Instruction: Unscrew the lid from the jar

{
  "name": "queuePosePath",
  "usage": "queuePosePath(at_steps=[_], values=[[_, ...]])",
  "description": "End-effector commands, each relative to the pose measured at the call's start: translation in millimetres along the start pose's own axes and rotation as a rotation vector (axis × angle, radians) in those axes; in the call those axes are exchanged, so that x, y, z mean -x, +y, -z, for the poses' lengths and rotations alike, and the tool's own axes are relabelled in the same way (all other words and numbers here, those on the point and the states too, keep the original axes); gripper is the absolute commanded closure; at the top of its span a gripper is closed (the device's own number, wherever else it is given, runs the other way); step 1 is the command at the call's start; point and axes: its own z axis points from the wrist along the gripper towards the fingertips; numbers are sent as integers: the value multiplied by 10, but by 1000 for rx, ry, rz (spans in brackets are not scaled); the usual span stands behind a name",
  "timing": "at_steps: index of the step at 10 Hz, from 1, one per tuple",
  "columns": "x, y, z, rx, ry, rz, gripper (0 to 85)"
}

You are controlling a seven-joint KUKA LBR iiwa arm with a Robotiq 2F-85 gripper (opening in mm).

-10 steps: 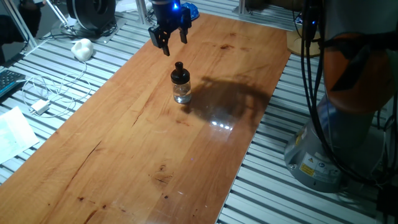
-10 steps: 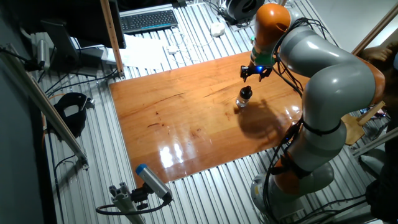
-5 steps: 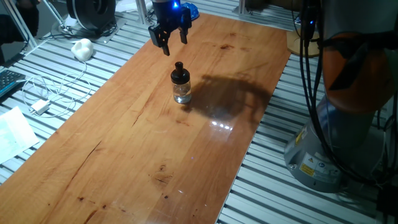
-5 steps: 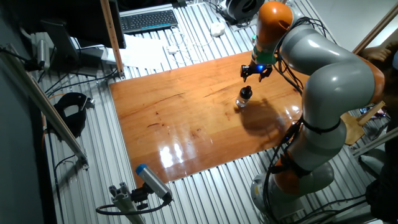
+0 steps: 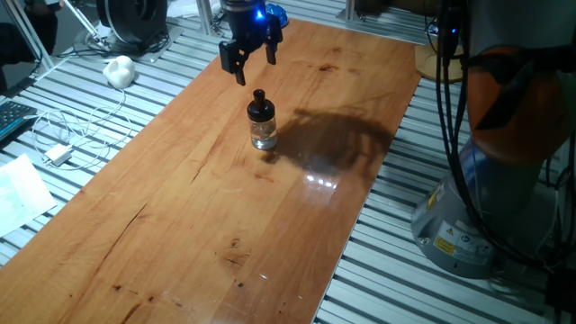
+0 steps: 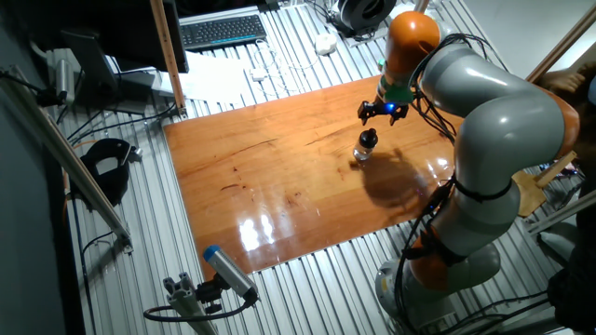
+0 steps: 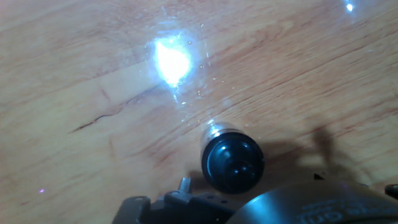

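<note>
Wooden table (image 5: 270, 207) — upright jar (image 5: 264, 135), lid (image 5: 259, 107) on, contents unclear — pincer (image 5: 252, 65) above, open, empty.

We find no legible text, brand, number or sign in any view, except "Grip" on the gripper in the hand view. A yellow label (image 5: 447, 243) sits on the robot's grey base in one fixed view; its print is too small for us to read. The keyboard (image 6: 223, 31) in the other fixed view shows keys, but we cannot make out their characters.
</note>
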Motion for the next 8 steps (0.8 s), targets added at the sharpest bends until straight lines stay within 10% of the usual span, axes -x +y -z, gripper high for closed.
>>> queuePosePath(at_steps=[1, 8], values=[[5, 8, -16, 1, 0, 2, 0], [18, 7, -307, 9, -8, -18, 0]])
